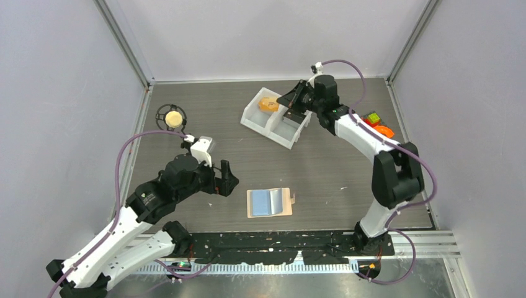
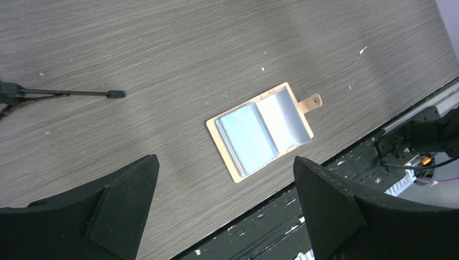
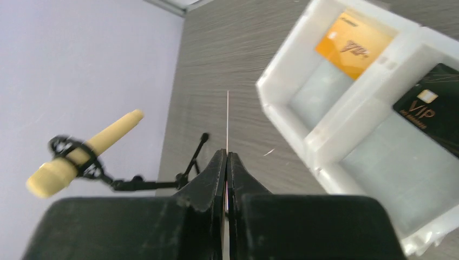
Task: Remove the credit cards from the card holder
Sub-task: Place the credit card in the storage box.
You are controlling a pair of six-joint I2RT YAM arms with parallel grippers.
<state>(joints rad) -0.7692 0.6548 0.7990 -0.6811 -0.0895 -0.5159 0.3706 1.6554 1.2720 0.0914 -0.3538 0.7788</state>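
Card holder (image 1: 270, 203): laid open flat on table (image 1: 347, 161) near front edge, blue lining up, snap tab (image 2: 311, 101) extended.
Left gripper (image 2: 224, 162): fingers spread apart, nothing gripped, positioned left of holder.
Right gripper (image 3: 227, 157): fingers pressed together on thin card (image 3: 227, 119), seen edge-on, near white bin (image 3: 284, 105).
Orange card (image 3: 354, 43), black card (image 3: 433, 105): lodged in separate bin compartments.

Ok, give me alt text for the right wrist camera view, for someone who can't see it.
The right end effector, shut on a thin card seen edge-on, is near a white two-compartment bin. One compartment holds an orange card, the other a black card. A beige microphone on a small stand sits left.
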